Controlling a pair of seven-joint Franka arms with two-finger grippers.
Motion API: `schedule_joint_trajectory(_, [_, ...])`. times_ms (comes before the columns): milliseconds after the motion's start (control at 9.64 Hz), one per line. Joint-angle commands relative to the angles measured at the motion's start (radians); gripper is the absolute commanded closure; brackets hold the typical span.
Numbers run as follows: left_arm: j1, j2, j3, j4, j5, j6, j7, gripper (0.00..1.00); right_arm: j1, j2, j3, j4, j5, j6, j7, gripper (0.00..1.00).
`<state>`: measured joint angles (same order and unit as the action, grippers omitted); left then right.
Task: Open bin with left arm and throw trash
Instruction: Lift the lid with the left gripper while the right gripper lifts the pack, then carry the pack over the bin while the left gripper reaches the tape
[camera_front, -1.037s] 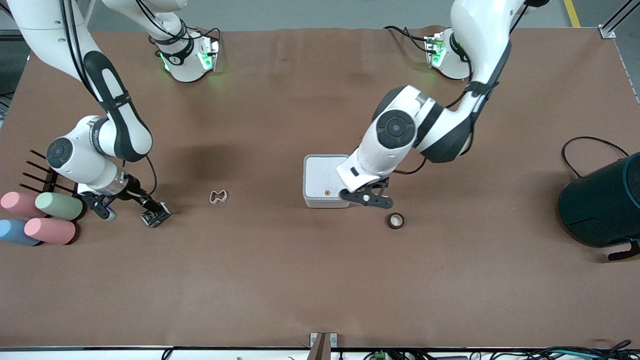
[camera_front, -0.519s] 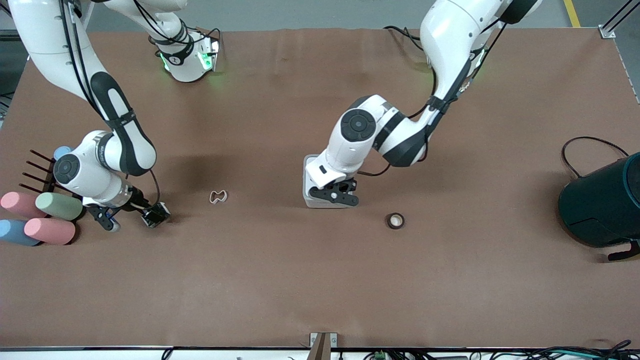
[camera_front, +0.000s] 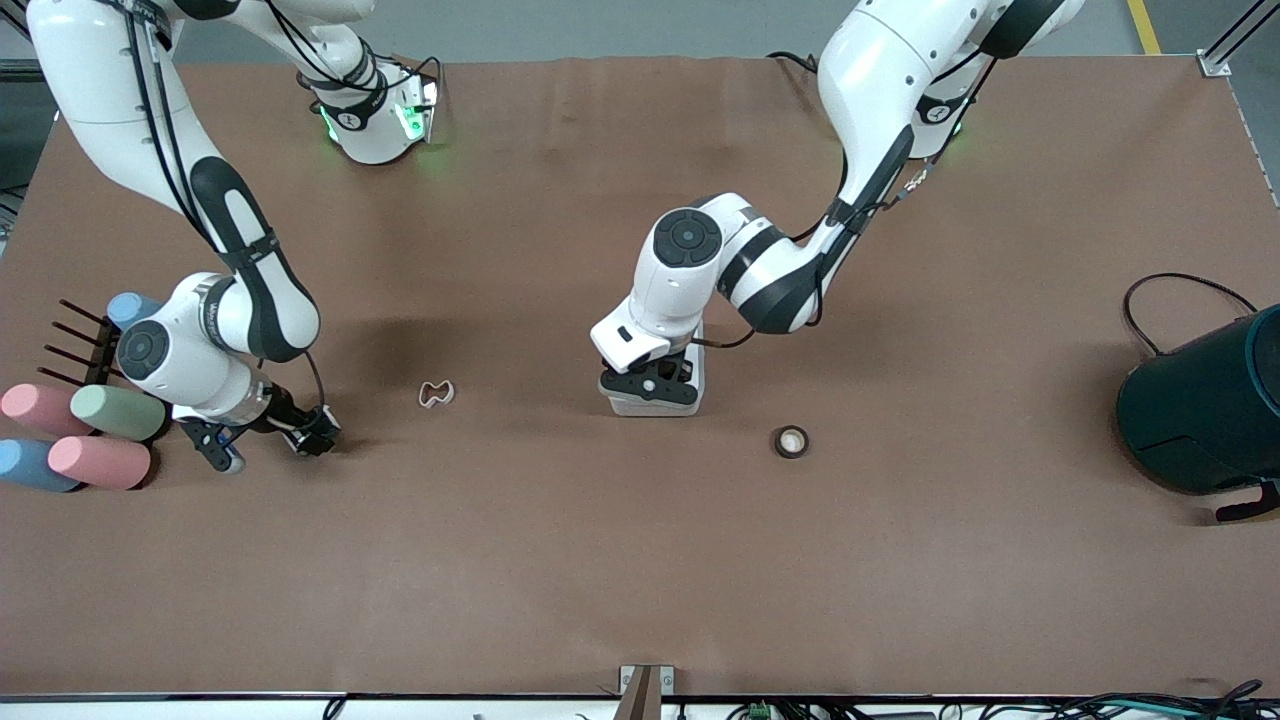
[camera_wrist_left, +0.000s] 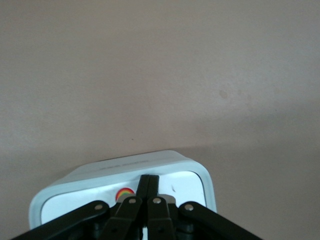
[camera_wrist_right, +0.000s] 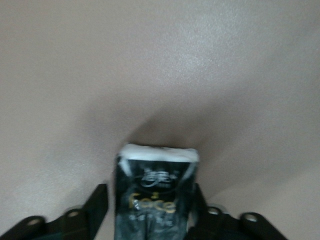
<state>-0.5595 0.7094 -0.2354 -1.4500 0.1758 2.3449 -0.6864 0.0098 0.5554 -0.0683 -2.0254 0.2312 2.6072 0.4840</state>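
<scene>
Left gripper (camera_front: 650, 385) sits over the bin (camera_front: 690, 400) lid, fingers (camera_wrist_left: 148, 186) closed together, tips beside the orange button (camera_wrist_left: 124, 193). Right gripper (camera_front: 318, 432) is closing around the black wrapper (camera_wrist_right: 154, 197) low over the surface (camera_front: 640, 560), toward the right arm's end. White loop (camera_front: 436, 393) and black ring (camera_front: 791, 441) lie on the surface, either side of the bin.

The black wrapper packet (camera_wrist_right: 156, 195) carries lettering — pale script with a gold word under it that seems to begin "F", too blurred to read for certain. The bin (camera_wrist_left: 125, 182) shows a faint grey line of print along its lid's edge, at 12 o'clock from its orange-red button (camera_wrist_left: 124, 193) — illegible.
</scene>
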Motion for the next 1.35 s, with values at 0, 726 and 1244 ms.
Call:
schedule_joint_trajectory(0, [0.050,-0.089,0.002,0.010,0.022,-0.190,0.002,1.00,0.012,0.005,-0.004,0.011,-0.006,-0.013,0.008,0.95])
schedule_joint_trajectory(726, [0.280,-0.124,-0.010,-0.030,-0.002,-0.337,0.315,0.79,0.285,-0.084,0.005,0.421,-0.003,-0.555,0.587,0.98])
schedule_joint_trajectory(1244, [0.294,-0.059,-0.002,-0.194,0.013,-0.057,0.335,0.01,0.587,0.006,0.005,0.546,-0.001,-0.359,1.060,0.97])
